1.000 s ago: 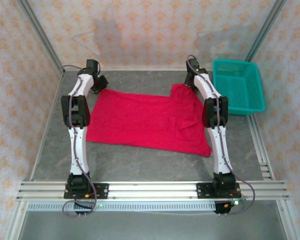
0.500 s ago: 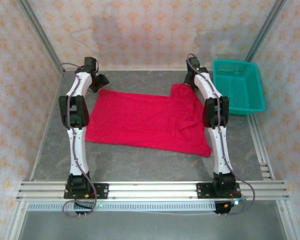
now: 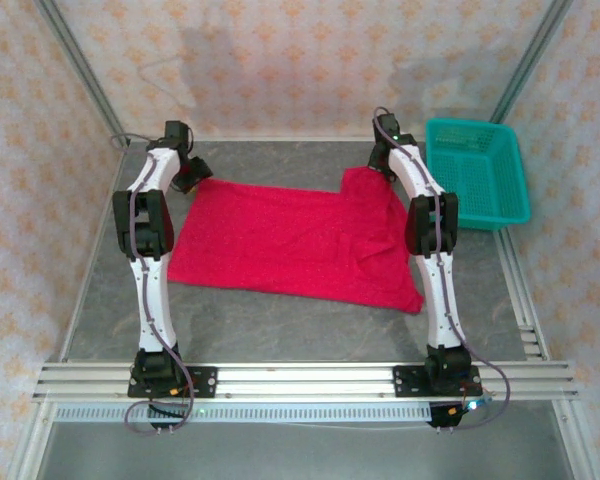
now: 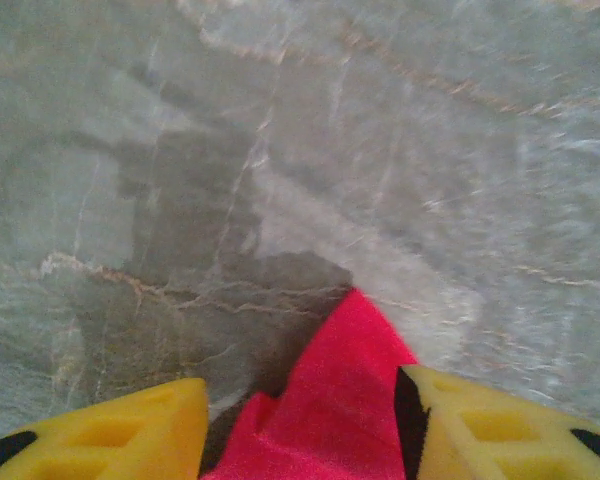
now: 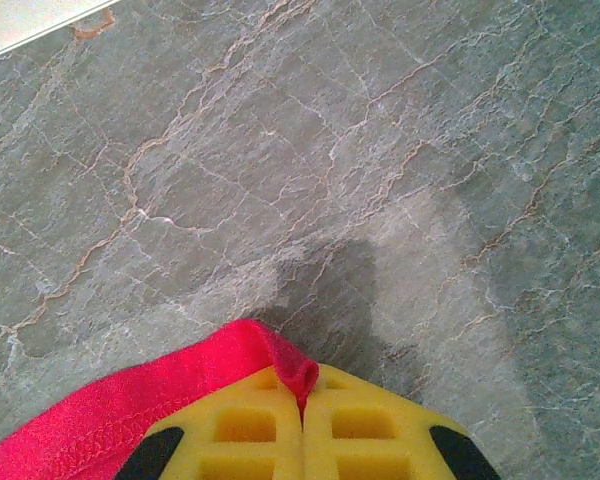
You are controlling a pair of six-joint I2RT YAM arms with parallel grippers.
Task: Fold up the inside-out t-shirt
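Note:
The inside-out t-shirt (image 3: 280, 240) lies spread flat and bright red across the middle of the grey table. Its right part is rumpled and rises toward the far right corner. My left gripper (image 3: 190, 176) is at the shirt's far left corner. In the left wrist view its yellow fingers (image 4: 130, 430) stand apart, the left gripper (image 4: 300, 400) open, with the red corner (image 4: 345, 380) lying slack between them on the table. My right gripper (image 3: 379, 165) is at the far right corner. Seen from the right wrist, the right gripper (image 5: 302, 385) is shut on a fold of the red hem (image 5: 130, 400).
A teal plastic basket (image 3: 477, 185) stands at the back right, close beside the right arm. Patterned walls and metal frame posts close in the back and sides. An aluminium rail (image 3: 300, 378) runs along the near edge, carrying both arm bases.
My left gripper has opened and let go of the shirt's far left corner, and the left arm has shifted slightly left. The right gripper has stayed shut on the hem.

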